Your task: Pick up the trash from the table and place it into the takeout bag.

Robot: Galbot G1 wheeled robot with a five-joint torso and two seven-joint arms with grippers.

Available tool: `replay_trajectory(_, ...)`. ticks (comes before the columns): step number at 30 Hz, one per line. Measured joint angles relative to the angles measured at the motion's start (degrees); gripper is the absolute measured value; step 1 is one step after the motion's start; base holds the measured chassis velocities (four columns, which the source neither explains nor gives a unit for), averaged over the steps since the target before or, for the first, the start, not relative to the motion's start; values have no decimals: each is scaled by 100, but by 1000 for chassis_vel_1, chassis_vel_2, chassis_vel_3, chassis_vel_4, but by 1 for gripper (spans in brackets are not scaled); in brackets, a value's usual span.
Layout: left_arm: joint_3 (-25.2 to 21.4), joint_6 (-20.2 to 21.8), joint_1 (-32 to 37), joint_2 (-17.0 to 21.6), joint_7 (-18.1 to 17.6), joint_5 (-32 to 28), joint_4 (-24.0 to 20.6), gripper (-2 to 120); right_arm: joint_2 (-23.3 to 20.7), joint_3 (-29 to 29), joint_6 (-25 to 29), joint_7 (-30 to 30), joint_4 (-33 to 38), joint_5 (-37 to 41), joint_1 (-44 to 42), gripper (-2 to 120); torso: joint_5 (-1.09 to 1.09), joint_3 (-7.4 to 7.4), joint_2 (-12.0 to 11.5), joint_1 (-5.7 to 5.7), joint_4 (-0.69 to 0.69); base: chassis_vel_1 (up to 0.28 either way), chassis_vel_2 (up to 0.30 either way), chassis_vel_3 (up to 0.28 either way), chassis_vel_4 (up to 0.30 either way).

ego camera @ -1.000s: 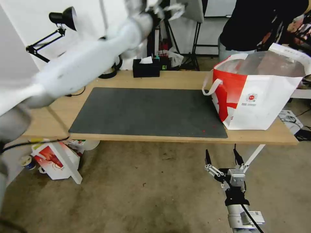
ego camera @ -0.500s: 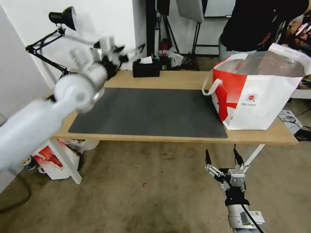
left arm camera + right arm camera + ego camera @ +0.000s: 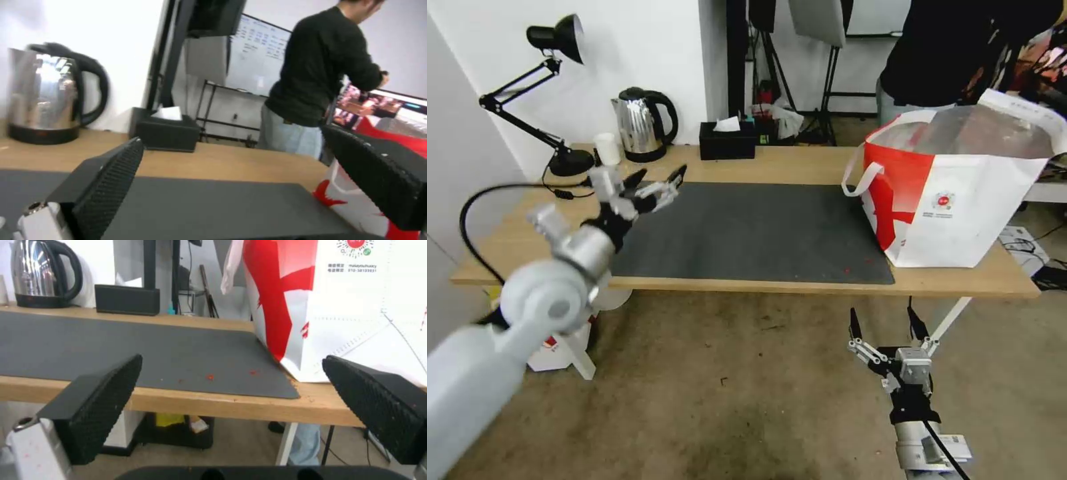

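- Worktop (image 3: 800,168): long light-wood top carrying a dark grey mat (image 3: 747,230); the mat serves as the landmark for all entries below.
- Takeout bag (image 3: 960,200): boxy, red and white, standing upright at the mat's right end, resting on the bare wood just beyond the mat. The head view shows its open mouth and silvery lining; the right wrist view shows its side wall (image 3: 338,306) and round logo.
- Trash: none of the disposables lies on the mat; a few red specks (image 3: 209,376) remain on it near the bag, plainest in the right wrist view.
- Left gripper (image 3: 654,181): held above the mat's left end, jaws spread apart, nothing between them.
- Right gripper (image 3: 887,327): below the mat's front edge, under worktop level, jaws apart and empty.
- Steel kettle (image 3: 640,132): behind the mat's left far corner.
- Black tissue box (image 3: 727,141): behind the mat's far edge; the left wrist view shows it (image 3: 166,133) beside the kettle (image 3: 42,96).
- Desk lamp (image 3: 557,33): left of the kettle.
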Motion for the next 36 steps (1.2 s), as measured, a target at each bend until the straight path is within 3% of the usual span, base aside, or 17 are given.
replay_trajectory(1, -245, -1, 406, -161, 72, 292, -141, 100, 0, 0, 0, 0, 0, 0, 0, 100, 0, 0, 0, 0, 1, 0, 0, 0, 0)
replay_trajectory(7, -862, 113, 1287, -658, 121, 901, -591, 100, 0, 0, 0, 0, 0, 0, 0, 100, 1, 0, 0, 0, 1, 0, 0, 0, 0)
replay_trajectory(13, -1051, 237, 1751, -1038, 128, 1366, -748, 100, 0, 0, 0, 0, 0, 0, 0, 100, 1, 1, 0, 2, -1, 0, 0, 0, 0)
replay_trajectory(21, -1427, 175, 2565, -1913, 293, 2206, -1150, 100, 0, 0, 0, 1, 0, 0, 0, 100, 1, 1, 0, 1, 0, 0, 0, 0, 0)
replay_trajectory(27, -1616, 174, 2834, -2092, 357, 2392, -1350, 100, 0, 0, 0, 0, 0, 0, 0, 100, 0, 1, 0, 1, 0, 0, 0, 0, 0)
replay_trajectory(36, -1654, 97, 3465, -2429, 512, 3299, -1482, 100, 0, 0, 0, 1, 0, 0, 0, 100, 0, 1, 0, 1, 0, 0, 0, 0, 0)
